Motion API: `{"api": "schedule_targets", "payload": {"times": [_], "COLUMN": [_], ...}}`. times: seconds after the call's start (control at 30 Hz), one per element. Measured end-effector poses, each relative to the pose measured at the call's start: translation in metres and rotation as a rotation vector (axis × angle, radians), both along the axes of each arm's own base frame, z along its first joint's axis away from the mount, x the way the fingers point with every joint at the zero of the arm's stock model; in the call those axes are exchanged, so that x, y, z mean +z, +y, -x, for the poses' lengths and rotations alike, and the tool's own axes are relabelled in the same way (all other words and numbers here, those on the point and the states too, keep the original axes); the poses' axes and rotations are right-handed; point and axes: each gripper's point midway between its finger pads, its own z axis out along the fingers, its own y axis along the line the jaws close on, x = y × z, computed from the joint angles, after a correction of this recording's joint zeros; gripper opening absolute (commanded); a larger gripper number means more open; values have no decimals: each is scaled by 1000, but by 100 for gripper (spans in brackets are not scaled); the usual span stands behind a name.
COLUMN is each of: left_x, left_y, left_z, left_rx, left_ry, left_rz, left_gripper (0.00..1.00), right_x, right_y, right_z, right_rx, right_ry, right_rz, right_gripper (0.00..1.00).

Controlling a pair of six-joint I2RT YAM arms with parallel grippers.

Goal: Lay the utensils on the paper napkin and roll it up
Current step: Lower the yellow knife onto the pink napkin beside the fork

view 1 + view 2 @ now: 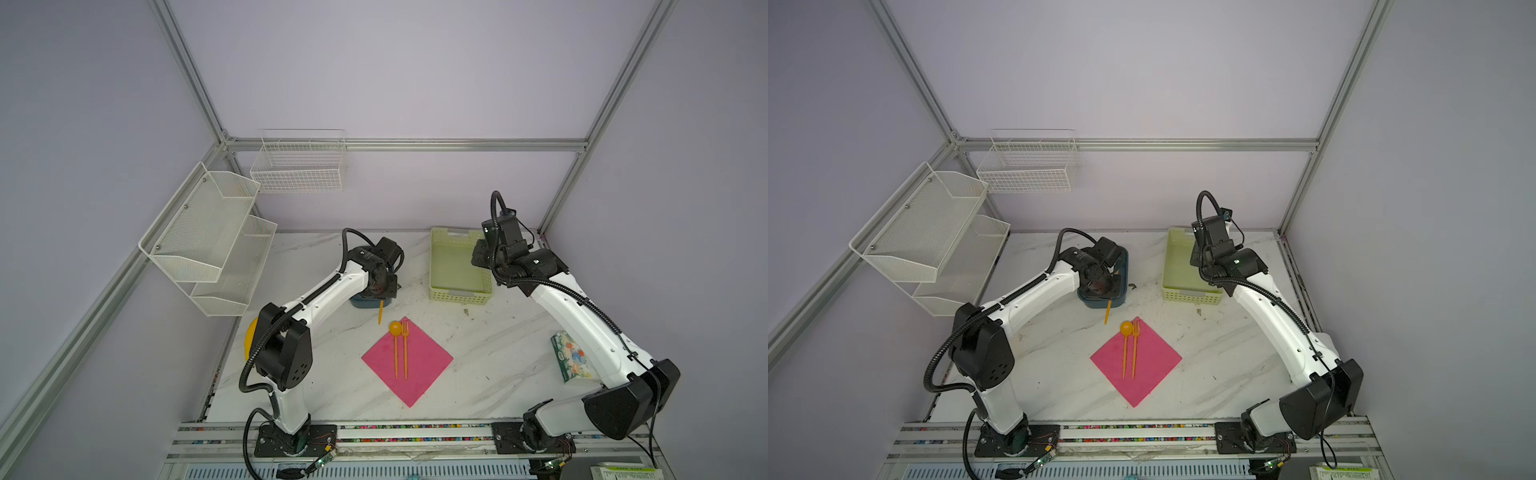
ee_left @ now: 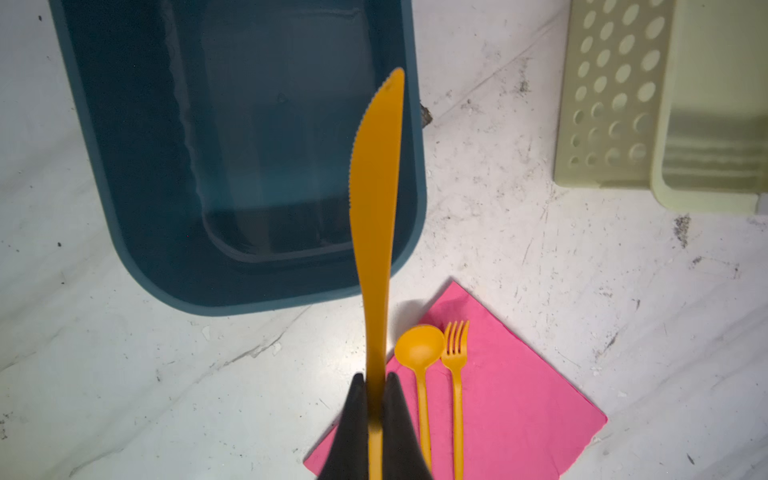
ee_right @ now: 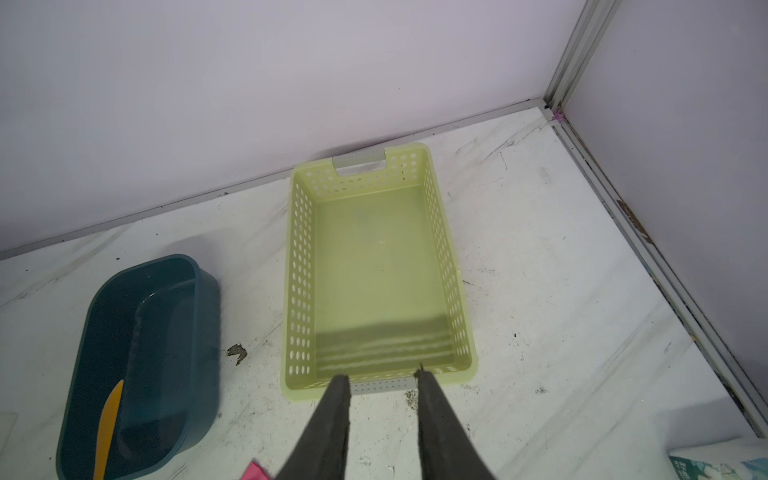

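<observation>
While my left gripper [image 2: 374, 376] is clamped on the knife [image 2: 376, 187] handle, held in the air just off the paper napkin [image 2: 519, 395] on its blue tub [image 2: 124, 166] side, I'd swing it over the napkin, keep it parallel to the spoon [image 2: 419, 347] and fork [image 2: 455, 353] lying there, and lower it close beside them before letting go. Right gripper [image 3: 382, 376] hovers well away from the napkin, jaws apart, empty.
</observation>
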Motion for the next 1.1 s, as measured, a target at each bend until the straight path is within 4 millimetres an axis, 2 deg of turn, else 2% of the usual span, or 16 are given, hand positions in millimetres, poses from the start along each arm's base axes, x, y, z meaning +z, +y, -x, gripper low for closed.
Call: {"api": "schedule_targets", "payload": {"times": [0.2, 0.47, 0.67, 0.83, 0.97, 1.1], "left_x": [1, -7, -11, -16, -26, -41], "left_y": [-18, -37, -54, -71, -85, -94], "left_z": [31, 62, 75, 84, 89, 94], "left_rx": [14, 38, 60, 76, 86, 92], "left_ry": [10, 27, 17, 12, 12, 23], "left_rz": [26, 29, 45, 78, 85, 71], "left_gripper": [5, 5, 6, 6, 7, 7], "right_x": [-16, -22, -21, -12, -4, -5], "right_y": [-13, -10, -12, -17, -19, -19], "right_z": [-7, -10, -3, 8, 11, 12], "right_rx": [21, 76, 96, 97, 96, 96], "right_ry": [20, 19, 4, -31, -60, -65], "right_rz": [24, 5, -2, -9, -17, -18], "right_gripper": [31, 31, 31, 31, 32, 32]}}
